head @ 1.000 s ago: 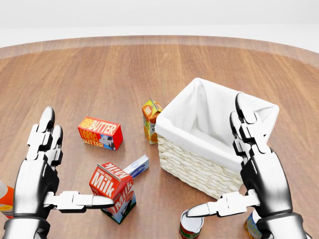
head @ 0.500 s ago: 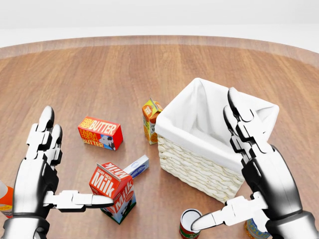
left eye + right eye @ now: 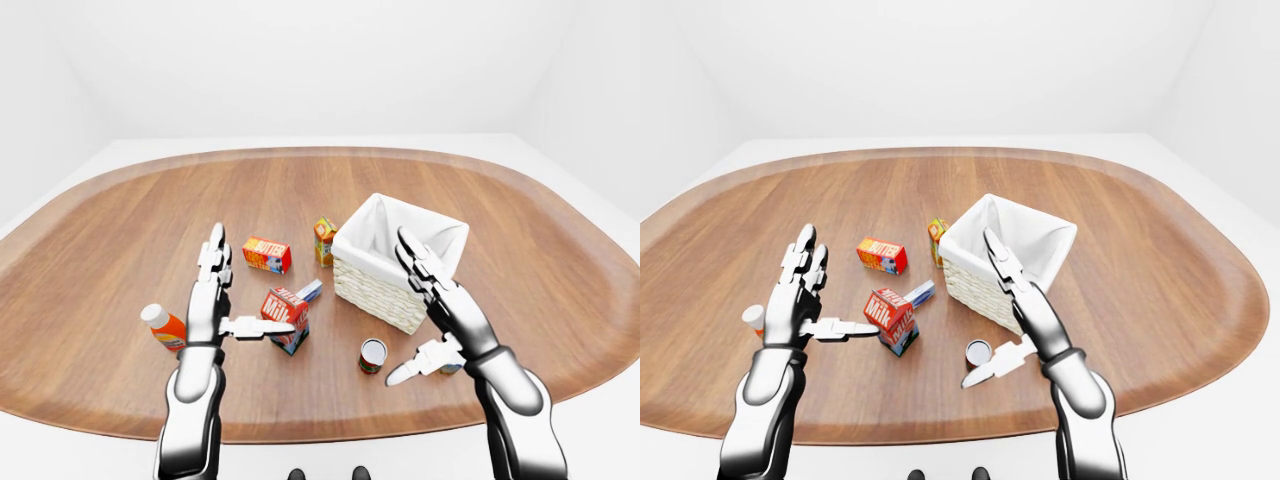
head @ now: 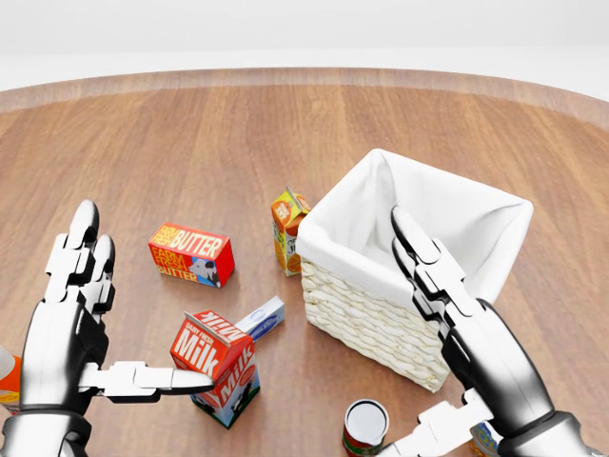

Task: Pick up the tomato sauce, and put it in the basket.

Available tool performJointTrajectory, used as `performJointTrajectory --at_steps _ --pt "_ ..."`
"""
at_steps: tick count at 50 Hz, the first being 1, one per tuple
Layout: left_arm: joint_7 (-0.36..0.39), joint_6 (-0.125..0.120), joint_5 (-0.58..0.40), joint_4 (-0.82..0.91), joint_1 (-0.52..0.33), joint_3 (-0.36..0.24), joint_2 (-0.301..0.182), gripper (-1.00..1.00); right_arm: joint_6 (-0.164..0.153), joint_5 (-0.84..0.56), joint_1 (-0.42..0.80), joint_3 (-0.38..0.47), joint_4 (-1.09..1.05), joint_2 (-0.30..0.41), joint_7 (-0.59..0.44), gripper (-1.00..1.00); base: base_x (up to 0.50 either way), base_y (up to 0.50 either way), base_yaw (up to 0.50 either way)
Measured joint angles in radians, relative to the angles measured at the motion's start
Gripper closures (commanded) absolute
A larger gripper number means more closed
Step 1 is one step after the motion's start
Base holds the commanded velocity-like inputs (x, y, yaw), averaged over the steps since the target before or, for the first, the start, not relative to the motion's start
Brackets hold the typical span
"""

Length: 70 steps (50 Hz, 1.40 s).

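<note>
Big wooden worktop (image 3: 150, 210) with the white-lined wicker basket (image 4: 373, 324) right of centre. Both hands are wide open, holding nothing: left hand (image 4: 81, 328) by the milk carton (image 4: 217, 367), right hand (image 4: 471, 357) beside the basket. The tomato sauce can (image 4: 364, 427) stands upright on the worktop just near-side of the basket, next to the right hand's thumb.

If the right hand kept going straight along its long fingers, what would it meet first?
Probably the white-lined wicker basket: the right hand has its open fingers aimed at the rim, though depth is uncertain and they may pass above it.

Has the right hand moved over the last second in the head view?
Yes. The right hand has swung left and down across the basket, which stays fixed, its thumb dropping beside the can.
</note>
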<state>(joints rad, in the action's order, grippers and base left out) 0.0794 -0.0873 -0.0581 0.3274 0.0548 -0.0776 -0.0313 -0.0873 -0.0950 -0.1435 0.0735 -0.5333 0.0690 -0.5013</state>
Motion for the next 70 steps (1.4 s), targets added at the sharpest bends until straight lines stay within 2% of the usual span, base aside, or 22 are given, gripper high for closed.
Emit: performJointTrajectory --at_steps 29,70 --pt "0.001 0.000 0.002 -0.005 -0.001 0.000 0.000 -1.00 0.000 -0.032 -0.041 -0.029 0.009 0.000 -0.101 -1.00 0.00 0.00 0.00" --pt "0.002 0.000 0.001 -0.002 -0.001 0.001 0.000 -1.00 0.000 -0.082 -0.051 -0.083 0.139 0.004 -0.110 -1.00 0.00 0.00 0.00"
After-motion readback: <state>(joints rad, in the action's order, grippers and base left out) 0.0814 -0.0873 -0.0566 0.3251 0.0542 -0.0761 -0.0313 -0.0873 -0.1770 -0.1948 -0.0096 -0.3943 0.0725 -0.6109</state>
